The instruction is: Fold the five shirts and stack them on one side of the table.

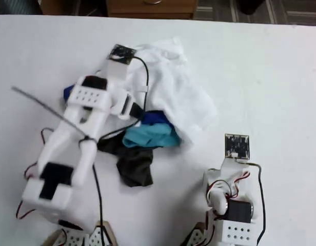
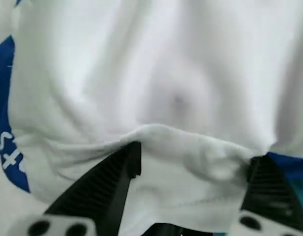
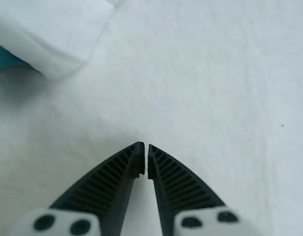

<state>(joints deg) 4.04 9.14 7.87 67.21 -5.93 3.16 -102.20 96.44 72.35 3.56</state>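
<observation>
Shirts (image 1: 174,89) well inside table (image 1: 273,66) edges

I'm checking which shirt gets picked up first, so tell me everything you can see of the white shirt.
The white shirt is soft, wrinkled cloth, unfolded and bunched in a loose heap on the table. It lies over the blue shirt, and its edge nearest the arms meets the teal shirt. The left gripper is open, its fingers either side of a raised fold of it.

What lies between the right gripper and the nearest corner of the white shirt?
Nothing. In the right wrist view, only bare table separates the right gripper from the white shirt.
</observation>
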